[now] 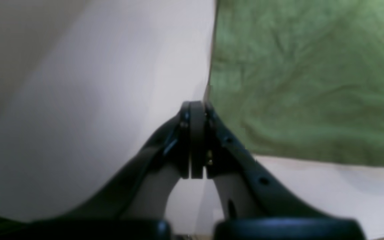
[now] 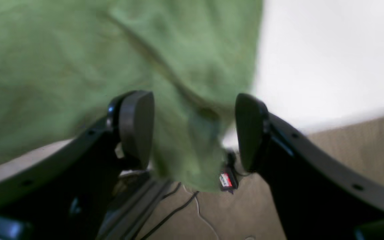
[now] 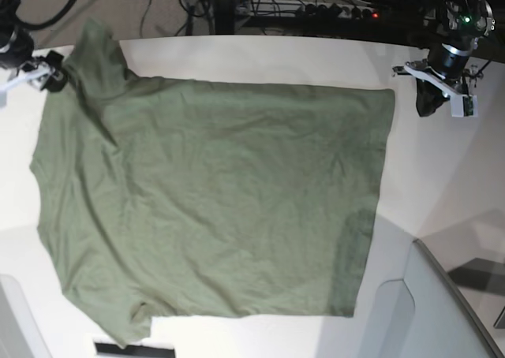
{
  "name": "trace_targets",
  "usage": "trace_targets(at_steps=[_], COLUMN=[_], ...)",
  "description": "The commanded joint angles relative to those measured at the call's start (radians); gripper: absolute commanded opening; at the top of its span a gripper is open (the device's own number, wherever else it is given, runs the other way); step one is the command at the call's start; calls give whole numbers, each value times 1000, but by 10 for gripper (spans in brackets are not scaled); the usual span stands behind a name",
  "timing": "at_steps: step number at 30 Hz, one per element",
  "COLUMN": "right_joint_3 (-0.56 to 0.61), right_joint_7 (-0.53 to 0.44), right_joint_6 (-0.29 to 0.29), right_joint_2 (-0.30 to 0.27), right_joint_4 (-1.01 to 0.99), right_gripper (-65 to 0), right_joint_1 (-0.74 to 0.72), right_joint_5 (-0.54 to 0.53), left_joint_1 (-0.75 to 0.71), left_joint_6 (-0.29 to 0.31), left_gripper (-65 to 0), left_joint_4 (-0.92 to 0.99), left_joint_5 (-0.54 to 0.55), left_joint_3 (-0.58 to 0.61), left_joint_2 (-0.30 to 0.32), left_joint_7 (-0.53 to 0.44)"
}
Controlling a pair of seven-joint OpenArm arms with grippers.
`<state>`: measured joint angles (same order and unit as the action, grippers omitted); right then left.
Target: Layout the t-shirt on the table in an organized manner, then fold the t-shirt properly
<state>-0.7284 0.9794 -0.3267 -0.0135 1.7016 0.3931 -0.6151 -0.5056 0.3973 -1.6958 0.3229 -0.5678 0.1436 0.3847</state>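
Observation:
The olive-green t-shirt lies spread flat on the white table, hem toward the base view's right, and a sleeve reaches the far left corner. My right gripper is at that sleeve. In the right wrist view it is open, with a hanging fold of the sleeve loose between the fingers at the table's edge. My left gripper hovers just off the shirt's far hem corner. Its pads are shut together with nothing between them, beside the cloth's edge.
A grey raised panel stands at the near right corner. Beyond the far table edge are cables and equipment. Below the right gripper, the floor with cables shows. A dark strip lies by the near sleeve.

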Motion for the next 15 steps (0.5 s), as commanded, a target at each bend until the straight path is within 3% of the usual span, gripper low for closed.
trace_targets(at_steps=[1,15], right_joint_3=[0,-1], right_joint_7=[-35,-44], right_joint_6=[-5,-10], right_joint_2=[-10,-10], right_joint_4=[-4,-96], right_gripper=[-284,-284], right_joint_1=[-4,14], right_joint_5=[-18,-16], left_joint_1=[0,-3], left_joint_6=[2,2], left_gripper=[-650,-650], left_joint_4=[-19,-14], left_joint_5=[9,8], left_joint_3=[-5,-10], left_joint_2=[11,14], left_joint_7=[-22,-20])
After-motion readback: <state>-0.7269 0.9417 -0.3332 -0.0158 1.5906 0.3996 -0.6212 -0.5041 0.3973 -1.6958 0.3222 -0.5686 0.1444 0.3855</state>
